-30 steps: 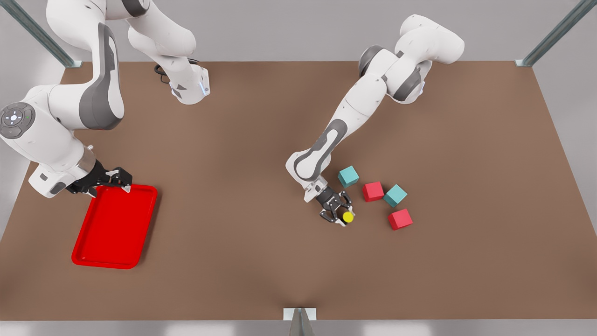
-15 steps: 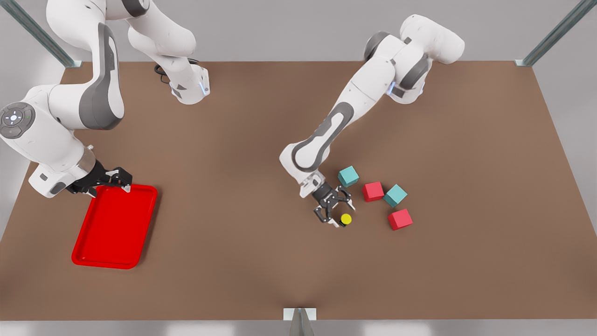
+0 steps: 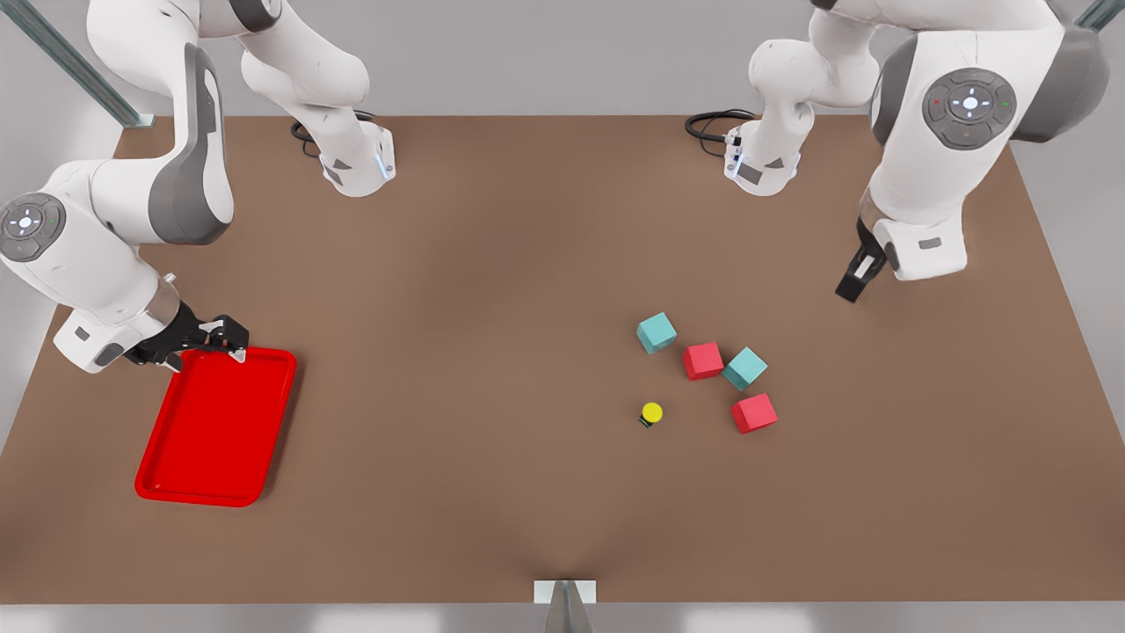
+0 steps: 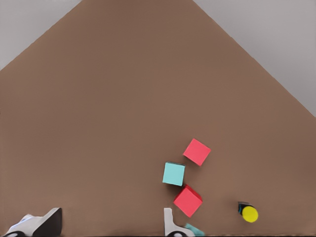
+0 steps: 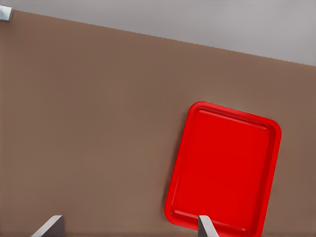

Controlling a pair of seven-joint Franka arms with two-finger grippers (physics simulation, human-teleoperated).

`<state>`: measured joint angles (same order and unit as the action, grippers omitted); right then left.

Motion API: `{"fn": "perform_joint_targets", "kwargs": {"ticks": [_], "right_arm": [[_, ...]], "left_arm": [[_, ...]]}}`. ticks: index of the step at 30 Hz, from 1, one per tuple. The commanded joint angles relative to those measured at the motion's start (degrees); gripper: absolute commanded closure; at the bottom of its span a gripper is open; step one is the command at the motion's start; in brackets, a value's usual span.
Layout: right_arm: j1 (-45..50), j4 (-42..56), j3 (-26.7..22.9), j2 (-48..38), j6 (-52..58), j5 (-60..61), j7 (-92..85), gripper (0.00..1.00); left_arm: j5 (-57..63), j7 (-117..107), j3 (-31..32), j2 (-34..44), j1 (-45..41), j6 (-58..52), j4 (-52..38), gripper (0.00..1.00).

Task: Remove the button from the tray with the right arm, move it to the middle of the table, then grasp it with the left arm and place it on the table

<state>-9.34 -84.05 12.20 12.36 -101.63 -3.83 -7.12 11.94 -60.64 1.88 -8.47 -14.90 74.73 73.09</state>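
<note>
The button (image 3: pixel 651 412), a yellow cap on a small black body, stands free on the brown table (image 3: pixel 492 352) right of centre, beside the cubes; the left wrist view looks down on the button (image 4: pixel 249 213) from afar. My left gripper (image 3: pixel 854 280) hangs high at the front view's right, far from it, with its fingers (image 4: pixel 170 222) spread open and nothing between them. The red tray (image 3: pixel 215 426) lies at the front view's left with nothing in it. My right gripper (image 3: pixel 220 338) waits open over the tray's far edge, above the tray (image 5: pixel 224 168).
Two teal cubes (image 3: pixel 656 333) (image 3: pixel 744 367) and two red cubes (image 3: pixel 703 360) (image 3: pixel 754 412) sit clustered just right of the button. Both arm bases stand at the table's far edge. Metal frame posts mark the corners.
The left gripper opened, let go of the button and drew far back to the front view's right. The button stays on the table. The right arm has not moved.
</note>
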Motion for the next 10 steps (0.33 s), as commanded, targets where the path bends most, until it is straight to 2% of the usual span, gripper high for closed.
{"fn": "perform_joint_targets", "kwargs": {"ticks": [1,10], "right_arm": [[0.03,0.03,0.02,0.12,0.03,0.13,0.44,0.00],[-1.29,0.12,0.02,4.08,0.11,0.84,0.44,0.00]], "left_arm": [[-5.16,76.64,-1.61,0.82,-0.04,3.57,3.90,0.00],[-7.72,76.38,-1.79,1.26,-0.04,4.02,5.31,0.00]]}}
